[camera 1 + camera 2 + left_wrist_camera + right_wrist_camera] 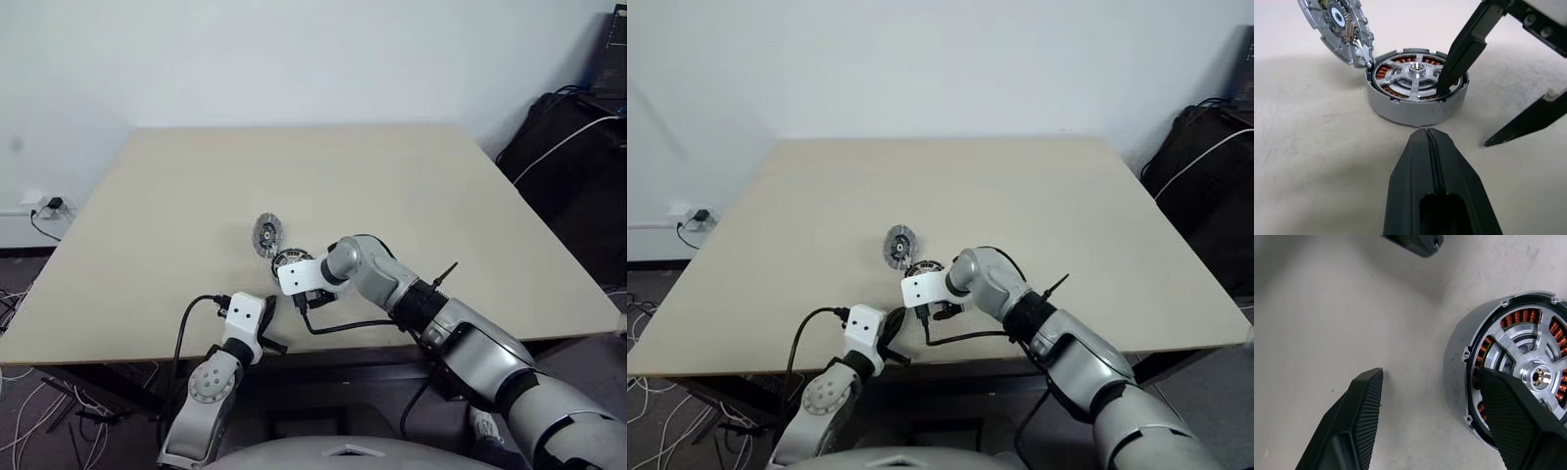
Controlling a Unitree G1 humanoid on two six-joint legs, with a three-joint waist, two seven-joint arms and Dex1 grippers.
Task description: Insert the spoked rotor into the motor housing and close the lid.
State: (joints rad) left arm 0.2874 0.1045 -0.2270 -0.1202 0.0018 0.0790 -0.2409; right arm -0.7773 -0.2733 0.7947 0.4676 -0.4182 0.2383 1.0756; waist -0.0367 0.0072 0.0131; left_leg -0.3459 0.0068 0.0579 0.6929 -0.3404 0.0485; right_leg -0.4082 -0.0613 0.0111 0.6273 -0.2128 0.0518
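Note:
The motor housing (1400, 110) is a squat silvery can with copper windings, standing on the beige table (441, 186). The spoked rotor (1415, 73) sits inside it, with its hub showing (1540, 377). The lid (1337, 29) leans tilted against the housing's far rim, its inner face showing. My right gripper (1464, 117) is open and straddles the housing wall. One finger (1462, 54) dips onto the rotor, and the other (1528, 122) rests outside, apart from the wall. My left gripper (1427, 132) is shut and empty, pointing at the housing from a short way off.
The parts lie near the table's front edge (323, 345). A black cable (343, 325) loops from my right wrist over that edge. A wall outlet (47, 207) and floor cables lie to the left, and dark bags (573, 147) stand to the right.

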